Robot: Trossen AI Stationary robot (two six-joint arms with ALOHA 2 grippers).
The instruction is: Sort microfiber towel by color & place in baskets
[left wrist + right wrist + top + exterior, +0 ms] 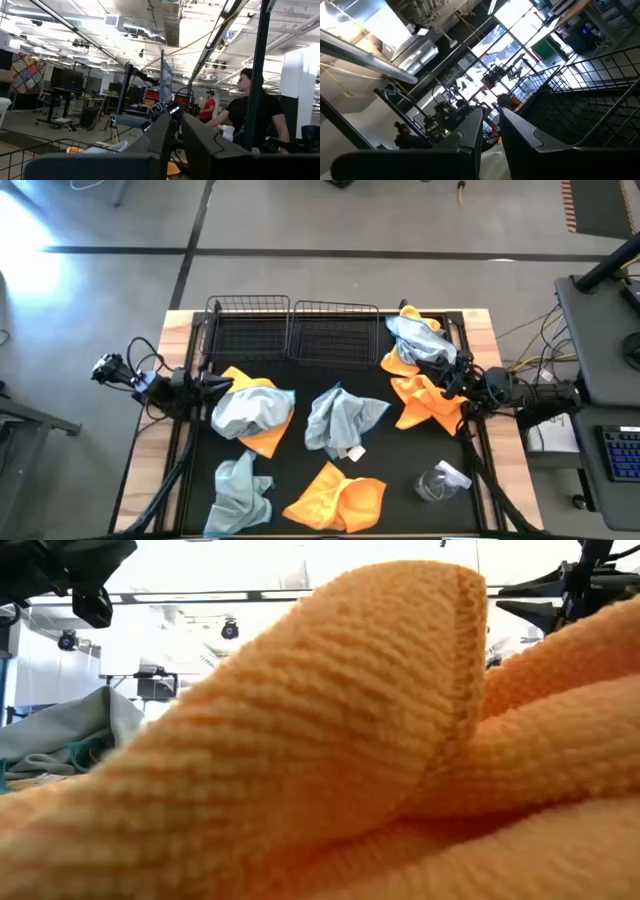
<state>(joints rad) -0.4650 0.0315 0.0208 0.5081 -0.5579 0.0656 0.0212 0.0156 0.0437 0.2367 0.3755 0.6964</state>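
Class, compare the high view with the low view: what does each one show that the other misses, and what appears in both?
Only the high view shows the two baskets, a spray bottle and how the orange and blue-grey cloths lie across the table.

Only the low view shows the room's ceiling lights and the weave of the cloth.

Both show the left and right tools, an orange cloth and a blue-grey cloth.

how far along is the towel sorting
Barely started: both baskets look empty. Nothing is clearly in hand; the left gripper sits at a blue and orange pile, the right gripper at another pile. All towels are left, including blue and orange ones.
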